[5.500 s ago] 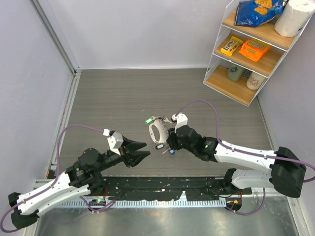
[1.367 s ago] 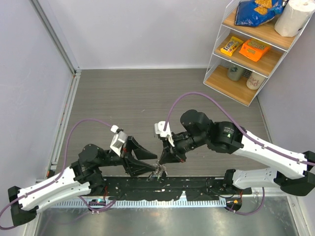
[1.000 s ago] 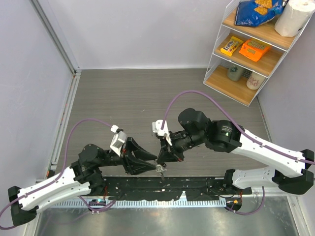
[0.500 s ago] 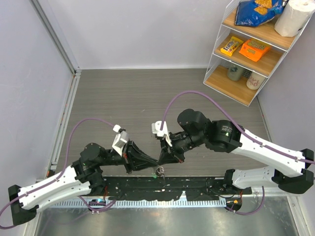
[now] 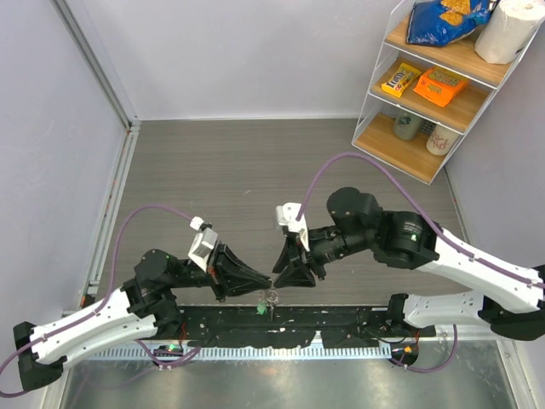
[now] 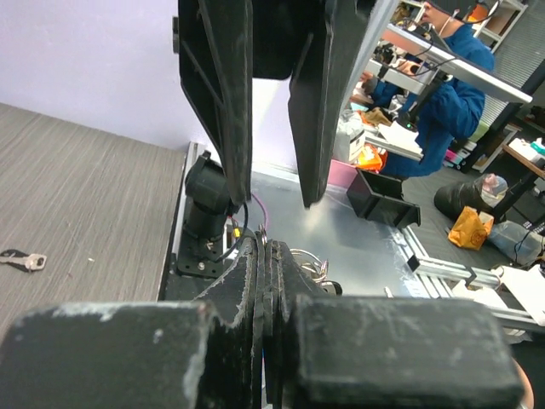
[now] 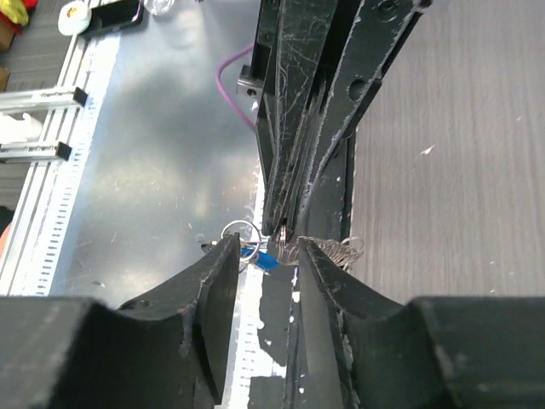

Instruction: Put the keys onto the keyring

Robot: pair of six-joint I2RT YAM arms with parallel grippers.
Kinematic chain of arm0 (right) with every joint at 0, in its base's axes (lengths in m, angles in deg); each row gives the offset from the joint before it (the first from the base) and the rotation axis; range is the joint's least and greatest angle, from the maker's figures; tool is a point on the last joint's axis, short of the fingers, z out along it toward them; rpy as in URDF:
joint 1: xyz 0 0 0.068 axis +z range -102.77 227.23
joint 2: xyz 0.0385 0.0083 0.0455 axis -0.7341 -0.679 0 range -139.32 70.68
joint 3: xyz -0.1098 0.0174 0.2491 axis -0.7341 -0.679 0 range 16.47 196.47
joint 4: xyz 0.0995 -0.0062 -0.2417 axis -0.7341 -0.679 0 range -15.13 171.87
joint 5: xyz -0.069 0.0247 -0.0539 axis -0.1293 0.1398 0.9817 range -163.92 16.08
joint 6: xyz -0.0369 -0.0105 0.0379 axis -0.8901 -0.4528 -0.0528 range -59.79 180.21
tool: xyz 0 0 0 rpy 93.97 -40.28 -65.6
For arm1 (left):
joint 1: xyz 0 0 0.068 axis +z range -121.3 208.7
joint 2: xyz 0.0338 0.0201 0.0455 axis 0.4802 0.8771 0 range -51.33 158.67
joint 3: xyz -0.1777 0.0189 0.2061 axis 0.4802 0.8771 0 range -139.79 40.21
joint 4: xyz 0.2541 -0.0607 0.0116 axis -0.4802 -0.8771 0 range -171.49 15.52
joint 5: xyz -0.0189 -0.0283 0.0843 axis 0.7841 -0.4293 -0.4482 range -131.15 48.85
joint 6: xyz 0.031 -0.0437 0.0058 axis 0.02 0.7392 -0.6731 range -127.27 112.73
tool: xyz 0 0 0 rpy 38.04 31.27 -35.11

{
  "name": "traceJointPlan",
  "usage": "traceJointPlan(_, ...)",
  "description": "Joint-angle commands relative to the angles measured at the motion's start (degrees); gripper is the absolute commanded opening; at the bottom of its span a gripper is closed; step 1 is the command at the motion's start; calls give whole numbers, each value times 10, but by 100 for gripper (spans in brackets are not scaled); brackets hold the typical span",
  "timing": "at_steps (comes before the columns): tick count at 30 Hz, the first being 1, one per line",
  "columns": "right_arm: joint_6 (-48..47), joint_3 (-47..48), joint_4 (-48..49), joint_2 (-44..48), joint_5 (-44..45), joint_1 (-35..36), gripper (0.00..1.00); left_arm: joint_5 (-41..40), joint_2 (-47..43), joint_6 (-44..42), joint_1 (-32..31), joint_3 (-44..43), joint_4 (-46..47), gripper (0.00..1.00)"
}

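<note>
left tool (image 7: 278,228): flat, scuffed black fingers pressed together with no gap, reaching down from the top centre of the right wrist view; the tips pinch the keyring cluster.
right tool (image 6: 277,183): two long, tapering black fingers standing apart with a clear gap, upper centre of the left wrist view; nothing is clamped between them, and they straddle the left tool's tips.
keyring (image 7: 240,230): thin round silvery wire loop, lower centre of the right wrist view, just beside the pinch point.
blue tag (image 7: 266,259): small, glossy, hanging right under the closed tips.
chain strip (image 7: 342,249): crinkled silvery-grey links bunched to the right of the tag.
green-headed key (image 5: 260,308): a small green spot at the bottom of the dangling cluster, lower centre of the top view, over the black base plate (image 5: 341,324).
loose key (image 6: 21,260): small flat silver key, lying alone at the left edge of the left wrist view, well apart from both tools.
counter (image 5: 213,170): grey, matte, wood-grain surface.
</note>
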Motion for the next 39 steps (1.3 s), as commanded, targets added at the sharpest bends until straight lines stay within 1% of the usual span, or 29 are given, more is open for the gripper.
traceJointPlan(1,19,-6,74,44,23,2,42,-1,-22,4,0,-6,89,0)
traceJointPlan(6,45,-57,130,82,49,2,44,-11,-46,13,-1,17,146,0)
traceJointPlan(10,62,-90,182,100,45,2,43,-11,-49,22,0,25,185,0)
traceJointPlan(17,67,-108,211,102,28,3,41,-5,-47,29,0,34,225,0)
traceJointPlan(21,78,-120,251,107,14,3,41,-8,-43,27,-1,38,237,0)
traceJointPlan(30,89,-122,281,95,-12,14,37,-23,-36,26,0,40,241,0)
traceJointPlan(39,90,-114,277,79,-1,21,35,-36,-39,25,0,45,246,0)
